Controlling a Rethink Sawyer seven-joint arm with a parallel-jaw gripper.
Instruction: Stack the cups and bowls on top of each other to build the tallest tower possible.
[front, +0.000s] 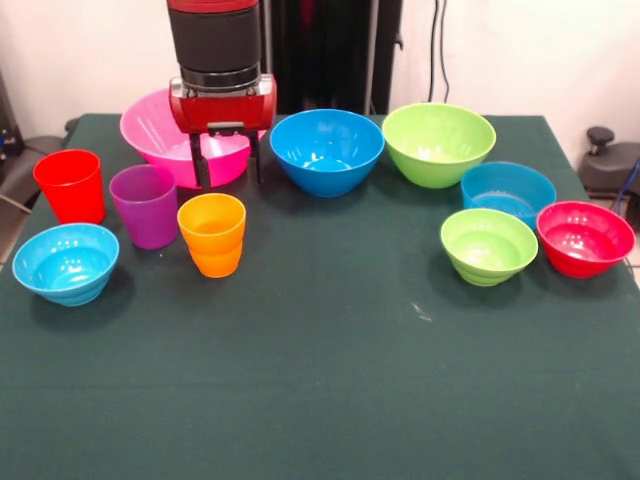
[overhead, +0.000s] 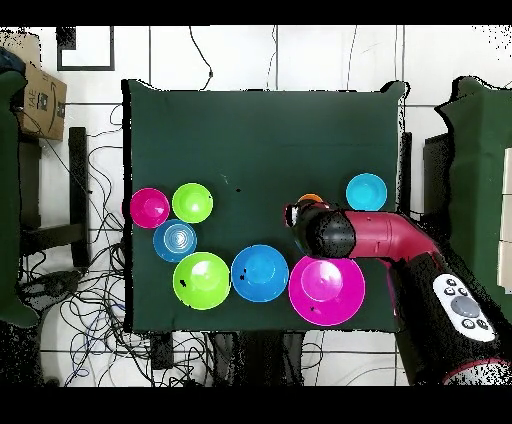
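Nearest the camera sits the light blue bowl (front: 65, 262), in front of the red cup (front: 70, 185). Beside it, the orange cup (front: 212, 234), glossy with a stepped waist, stands upright on the green table (front: 320, 390), the purple cup (front: 145, 205) close alongside. Behind the orange cup, the gripper (front: 227, 160) hangs with fingers spread, empty, before the big pink bowl (front: 150, 125).
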